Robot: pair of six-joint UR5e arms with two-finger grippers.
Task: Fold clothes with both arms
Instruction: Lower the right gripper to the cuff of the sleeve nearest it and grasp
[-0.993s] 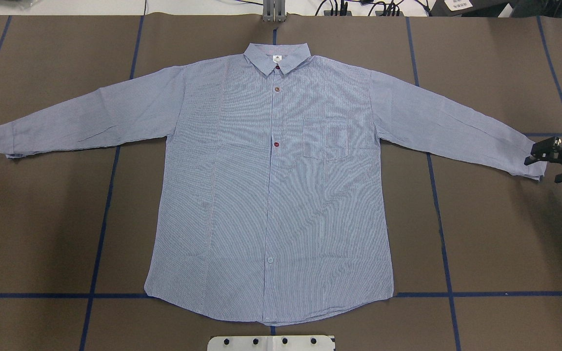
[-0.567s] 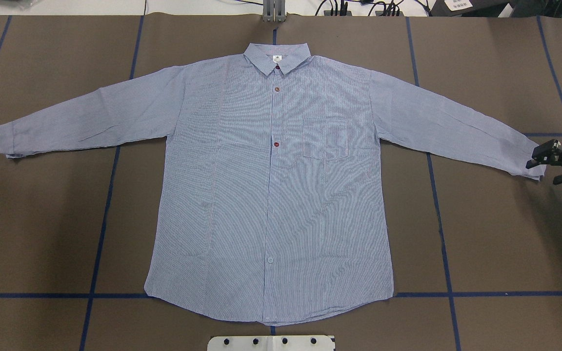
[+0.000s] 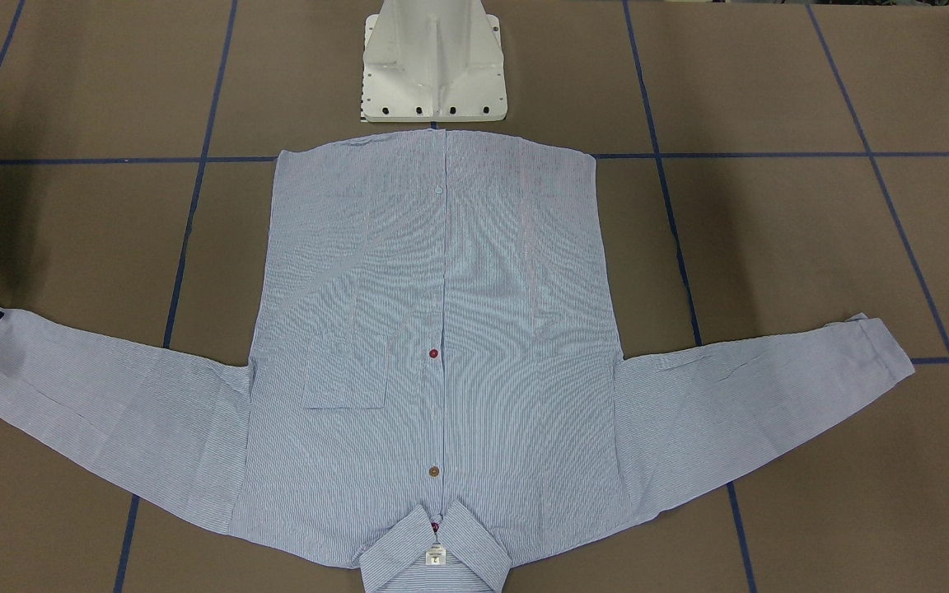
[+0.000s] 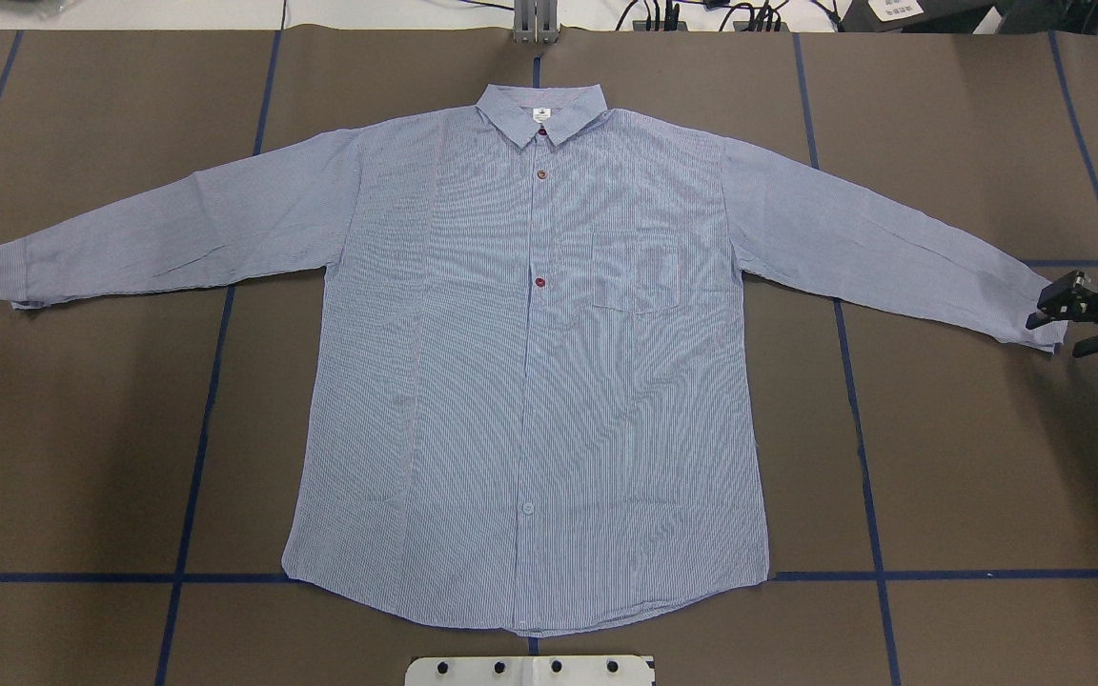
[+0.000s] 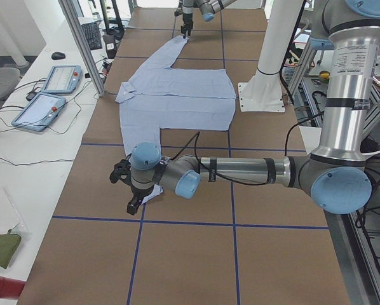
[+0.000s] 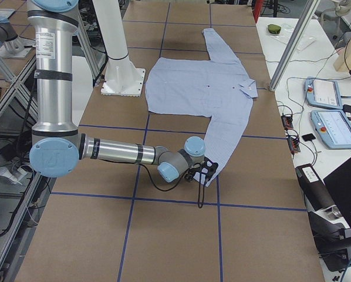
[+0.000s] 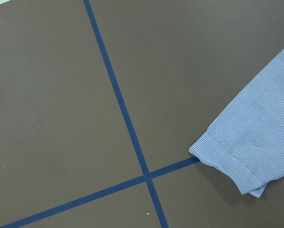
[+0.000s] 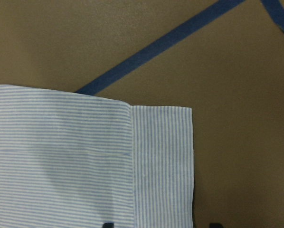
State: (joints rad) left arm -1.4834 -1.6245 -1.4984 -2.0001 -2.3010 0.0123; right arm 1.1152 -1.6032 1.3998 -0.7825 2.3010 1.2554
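The clothes are one light blue striped shirt [image 4: 530, 362], lying flat and face up with both sleeves spread wide. My right gripper [image 4: 1059, 333] is open at the end of the right-hand cuff [image 4: 1035, 310]. In the right wrist view its two fingertips [image 8: 108, 224] straddle the cuff [image 8: 163, 161] without gripping it. The left gripper [image 5: 129, 190] shows only in the exterior left view, hovering at the other cuff [image 7: 237, 161]. It is open.
The white pedestal base [image 3: 433, 66] stands just behind the shirt's hem. Blue tape lines [image 4: 196, 457] cross the brown table cover. A side bench with tablets [image 5: 50, 95] and a metal post [image 5: 82, 44] runs along the table's far edge.
The right gripper has sunk a little closer to the cuff and is closing. The shirt has not moved.
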